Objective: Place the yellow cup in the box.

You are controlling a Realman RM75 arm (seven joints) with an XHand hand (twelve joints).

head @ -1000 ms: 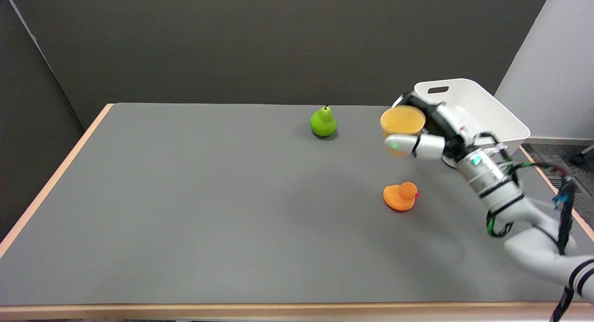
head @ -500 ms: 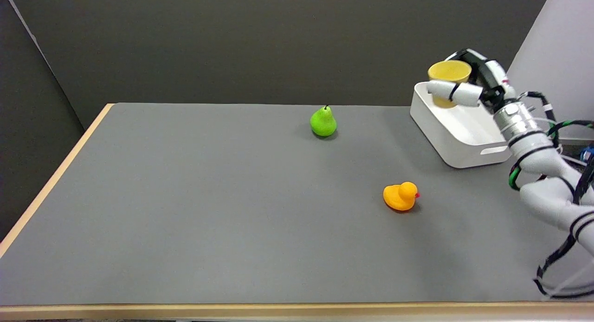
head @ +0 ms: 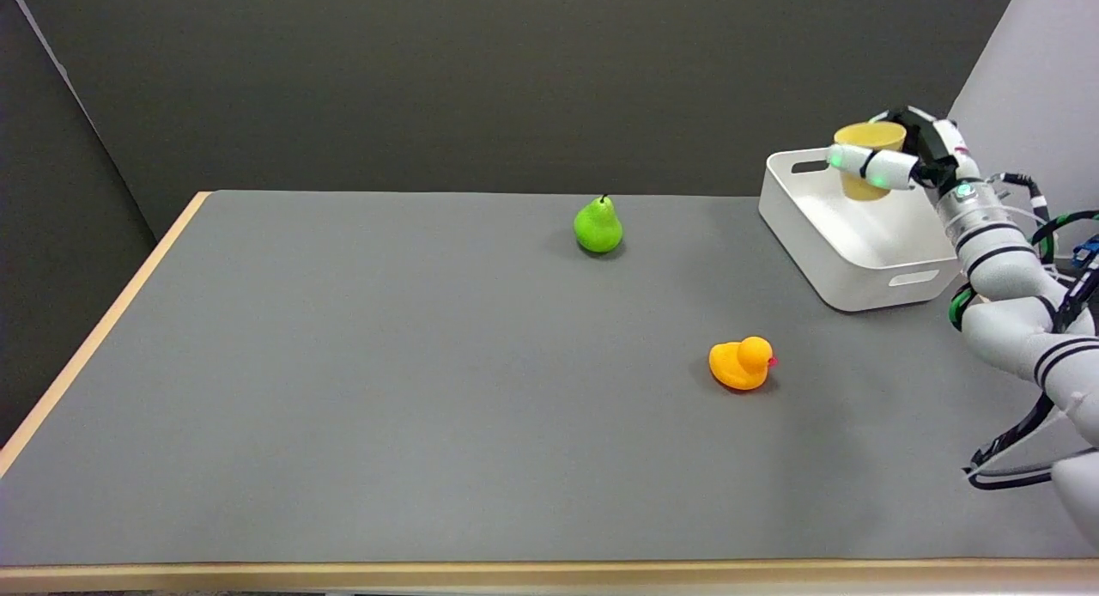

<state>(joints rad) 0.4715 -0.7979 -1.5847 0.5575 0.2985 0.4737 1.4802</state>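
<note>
The yellow cup hangs upright in the air over the white box, near the box's far end. My right hand grips it from the right side, with one finger wrapped across its front and the others behind it. The box sits at the table's far right corner, its inside bare where it shows. The cup's lower part is partly covered by the finger.
A green pear stands at the far middle of the grey table. An orange rubber duck sits in front of the box, to its left. A light wall panel rises behind the box at the right.
My right hand has carried the cup up and to the right, from left of the box to above its inside, then a little lower and further right. The box, earlier partly hidden, now shows.
</note>
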